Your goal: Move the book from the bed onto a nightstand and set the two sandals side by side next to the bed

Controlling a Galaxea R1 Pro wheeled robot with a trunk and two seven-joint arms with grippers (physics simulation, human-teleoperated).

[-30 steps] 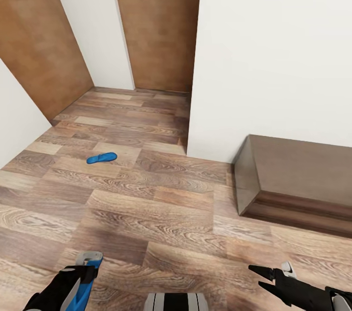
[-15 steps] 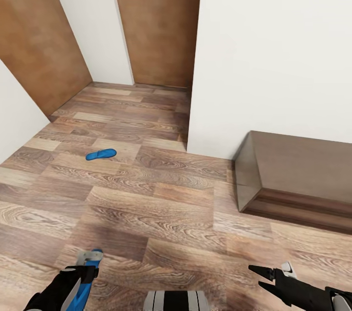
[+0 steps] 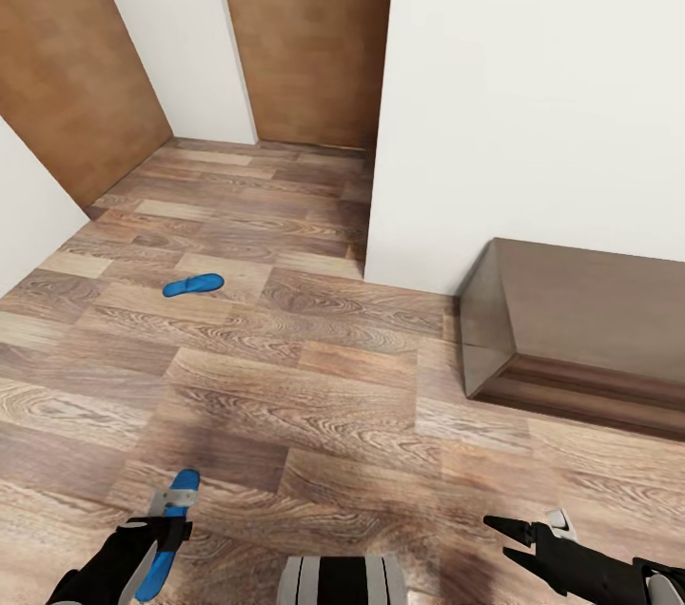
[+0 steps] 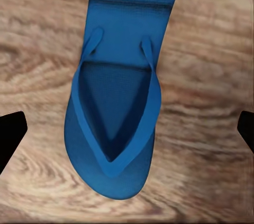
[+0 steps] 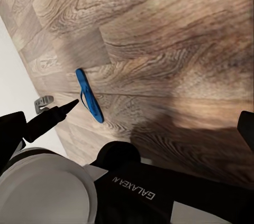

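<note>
**One sandal at left claw, one loose on floor**

Left claw (image 3: 171,515): a blue sandal (image 3: 169,529) sits between its tips; actual grip cannot be told. Second sandal (image 3: 193,284) lies flat on plank floor (image 3: 314,396), well ahead. Right claw (image 3: 518,534): fingers spread, empty. Dark cabinet (image 3: 580,329) stands against white wall (image 3: 533,91), far right

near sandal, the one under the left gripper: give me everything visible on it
The near sandal is a bright blue, thin, flat flip-flop with a V-shaped thong strap and a finely textured footbed. It faces strap side up over the wood-plank floor, between the open left gripper fingers, which stand clear of both its edges. Nothing visibly touches it.
</note>
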